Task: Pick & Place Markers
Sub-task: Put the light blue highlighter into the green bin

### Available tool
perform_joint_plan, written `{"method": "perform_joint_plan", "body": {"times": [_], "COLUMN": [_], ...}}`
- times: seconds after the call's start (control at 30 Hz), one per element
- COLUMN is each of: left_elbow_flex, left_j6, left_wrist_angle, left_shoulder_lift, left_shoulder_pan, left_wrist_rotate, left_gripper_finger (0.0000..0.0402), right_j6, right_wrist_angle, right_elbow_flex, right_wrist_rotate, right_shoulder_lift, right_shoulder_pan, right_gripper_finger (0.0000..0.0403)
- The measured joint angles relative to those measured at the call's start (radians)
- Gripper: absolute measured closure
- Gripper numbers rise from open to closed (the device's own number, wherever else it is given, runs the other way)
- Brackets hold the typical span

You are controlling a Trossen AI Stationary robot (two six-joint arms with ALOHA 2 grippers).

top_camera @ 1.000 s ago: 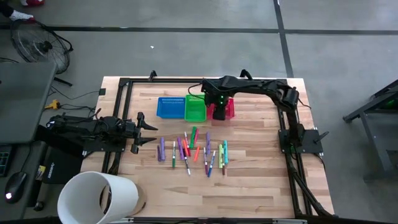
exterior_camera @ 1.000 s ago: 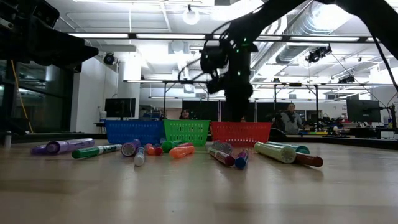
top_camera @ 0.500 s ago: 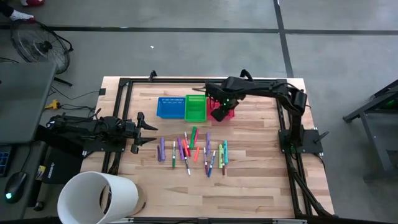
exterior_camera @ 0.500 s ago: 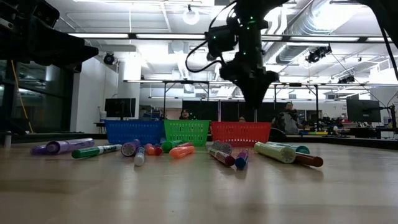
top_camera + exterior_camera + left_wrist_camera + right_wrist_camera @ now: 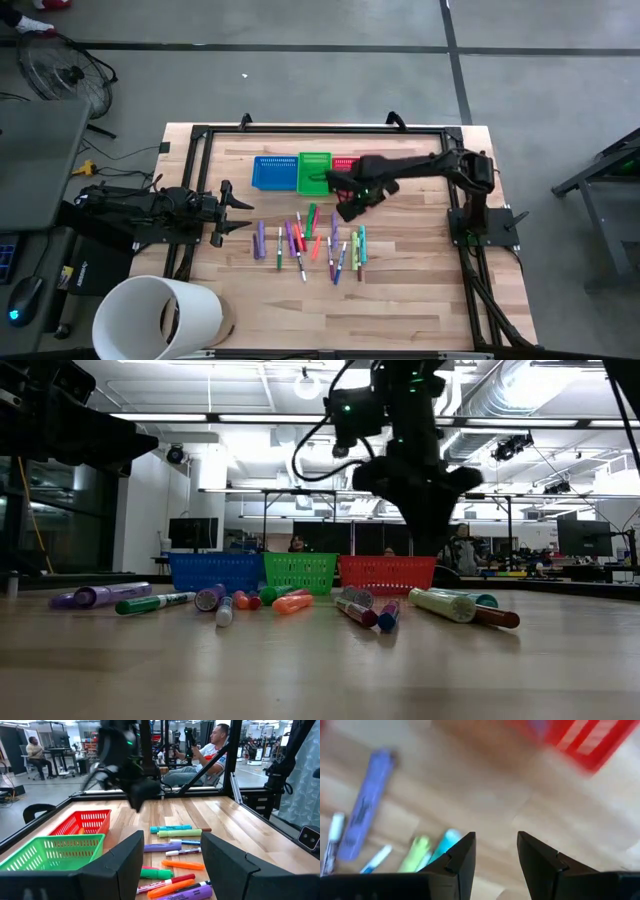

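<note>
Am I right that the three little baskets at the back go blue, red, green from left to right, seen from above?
Not quite. The high view shows the blue basket, then the green basket in the middle, and the red basket on the right.

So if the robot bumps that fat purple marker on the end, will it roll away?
Probably yes. The purple marker looks round and lies flat on its side on the smooth wooden table, so a sideways nudge would likely roll it. It seems stiff and light, so it should lift without bending, though its smooth barrel may slip.
</note>
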Motion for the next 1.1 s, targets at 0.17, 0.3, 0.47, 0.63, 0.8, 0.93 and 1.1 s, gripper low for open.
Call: {"method": "perform_joint_plan", "body": {"times": [0.17,0.3,0.47,0.63,0.8,0.93,1.1], "left_elbow_flex": [0.0,0.0,0.0,0.0,0.0,0.0,0.0], "left_j6": [0.0,0.0,0.0,0.0,0.0,0.0,0.0], "left_wrist_angle": [0.0,0.0,0.0,0.0,0.0,0.0,0.0], "left_shoulder_lift": [0.0,0.0,0.0,0.0,0.0,0.0,0.0], "left_shoulder_pan": [0.0,0.0,0.0,0.0,0.0,0.0,0.0], "left_wrist_rotate": [-0.001,0.0,-0.001,0.0,0.0,0.0,0.0], "left_gripper_finger": [0.0206,0.0206,0.0206,0.0206,0.0206,0.0206,0.0206], "right_j6": [0.165,0.228,0.264,0.278,0.299,0.308,0.33], "right_wrist_angle": [0.132,0.187,0.239,0.253,0.272,0.285,0.297], "right_elbow_flex": [-0.134,-0.177,-0.194,-0.194,-0.195,-0.195,-0.202], "right_wrist_rotate": [-0.046,-0.055,-0.056,-0.044,-0.045,-0.046,-0.047], "right_shoulder_lift": [-0.033,-0.034,-0.034,-0.03,-0.021,-0.011,0.0], "right_shoulder_pan": [0.066,0.098,0.108,0.112,0.112,0.112,0.113], "right_gripper_finger": [0.0269,0.0269,0.0269,0.0269,0.0269,0.0269,0.0269]}}
